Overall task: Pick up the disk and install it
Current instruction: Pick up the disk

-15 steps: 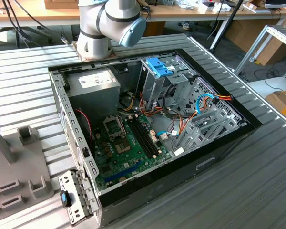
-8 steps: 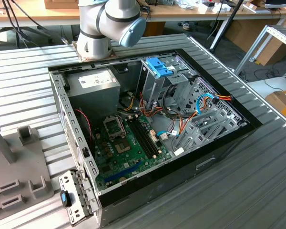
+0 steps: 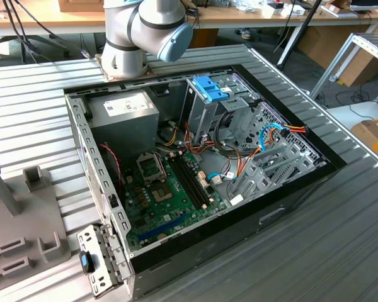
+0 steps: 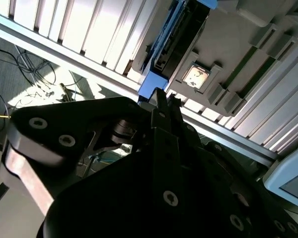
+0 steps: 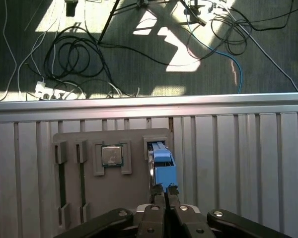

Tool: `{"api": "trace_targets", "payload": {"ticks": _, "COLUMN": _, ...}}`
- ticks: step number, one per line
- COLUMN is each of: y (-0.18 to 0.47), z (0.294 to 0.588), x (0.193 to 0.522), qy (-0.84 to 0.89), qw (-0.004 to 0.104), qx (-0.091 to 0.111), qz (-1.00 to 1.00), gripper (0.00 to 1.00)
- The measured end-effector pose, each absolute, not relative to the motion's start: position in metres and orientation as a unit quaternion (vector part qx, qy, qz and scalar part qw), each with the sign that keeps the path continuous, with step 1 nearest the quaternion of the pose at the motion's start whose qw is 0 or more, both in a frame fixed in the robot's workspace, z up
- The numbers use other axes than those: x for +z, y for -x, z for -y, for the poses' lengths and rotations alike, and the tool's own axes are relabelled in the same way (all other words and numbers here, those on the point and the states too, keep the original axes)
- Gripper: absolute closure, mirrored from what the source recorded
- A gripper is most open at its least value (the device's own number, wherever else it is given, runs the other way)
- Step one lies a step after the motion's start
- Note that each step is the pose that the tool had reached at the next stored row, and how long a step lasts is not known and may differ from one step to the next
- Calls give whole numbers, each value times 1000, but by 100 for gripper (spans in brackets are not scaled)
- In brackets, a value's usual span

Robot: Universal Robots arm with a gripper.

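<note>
The disk (image 5: 162, 162) stands on edge in a slot of a grey holder block (image 5: 114, 203), its light-blue rail facing up. In the second wrist view the disk (image 4: 164, 42) runs along the same block. My gripper (image 5: 165, 190) hovers just over the disk's near end. Its black fingers are pressed together, shut, with nothing between them. In the second wrist view the gripper (image 4: 165, 98) ends close to the blue end of the rail. The open computer case (image 3: 315, 148) lies on the ribbed table, and a silver drive cage with a blue tab (image 3: 209, 88) sits at its back.
A small square chip (image 5: 111, 155) sits in a pocket of the block next to the disk. The block (image 3: 12, 214) lies at the exterior view's left. The arm's base (image 3: 138, 31) stands behind the case. A grey box with a white label (image 3: 123, 113), the motherboard and cables are inside the case.
</note>
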State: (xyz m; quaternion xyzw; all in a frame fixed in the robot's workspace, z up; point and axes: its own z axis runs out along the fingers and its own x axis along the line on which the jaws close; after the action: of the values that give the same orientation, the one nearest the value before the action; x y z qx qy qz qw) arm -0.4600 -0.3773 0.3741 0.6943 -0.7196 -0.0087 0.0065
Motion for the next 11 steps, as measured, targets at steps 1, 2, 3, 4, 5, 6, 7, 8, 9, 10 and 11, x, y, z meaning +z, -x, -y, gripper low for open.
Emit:
{"api": "trace_targets", "payload": {"ticks": 1, "y": 460, "z": 377, "x": 374, "qy": -694, "qw": 6, "qx": -9, "qz": 720, "gripper": 76}}
{"api": "trace_targets", "payload": {"ticks": 2, "y": 460, "z": 377, "x": 374, "qy": -694, "qw": 7, "qx": -9, "qz": 720, "gripper": 76}}
{"api": "trace_targets", "payload": {"ticks": 3, "y": 460, "z": 377, "x": 374, "qy": -694, "qw": 7, "qx": -9, "qz": 720, "gripper": 70}}
{"api": "trace_targets", "payload": {"ticks": 4, "y": 460, "z": 377, "x": 374, "qy": -694, "qw": 6, "qx": -9, "qz": 720, "gripper": 64}}
{"api": "trace_targets", "payload": {"ticks": 5, "y": 460, "z": 377, "x": 374, "qy": -694, "qw": 7, "qx": -9, "qz": 720, "gripper": 58}}
{"api": "trace_targets", "payload": {"ticks": 6, "y": 460, "z": 377, "x": 374, "qy": -694, "qw": 7, "qx": -9, "qz": 720, "gripper": 58}}
{"api": "trace_targets", "payload": {"ticks": 7, "y": 460, "z": 377, "x": 374, "qy": -694, "qw": 7, "qx": -9, "qz": 720, "gripper": 58}}
{"api": "trace_targets", "payload": {"ticks": 8, "y": 460, "z": 377, "x": 374, "qy": -694, "qw": 6, "qx": -9, "qz": 720, "gripper": 52}}
{"api": "trace_targets", "payload": {"ticks": 9, "y": 460, "z": 377, "x": 374, "qy": -694, "qw": 6, "qx": -9, "qz": 720, "gripper": 52}}
{"api": "trace_targets", "payload": {"ticks": 10, "y": 460, "z": 377, "x": 374, "qy": -694, "qw": 7, "qx": -9, "qz": 720, "gripper": 52}}
{"api": "trace_targets", "payload": {"ticks": 11, "y": 460, "z": 377, "x": 374, "qy": -694, "qw": 6, "qx": -9, "qz": 720, "gripper": 52}}
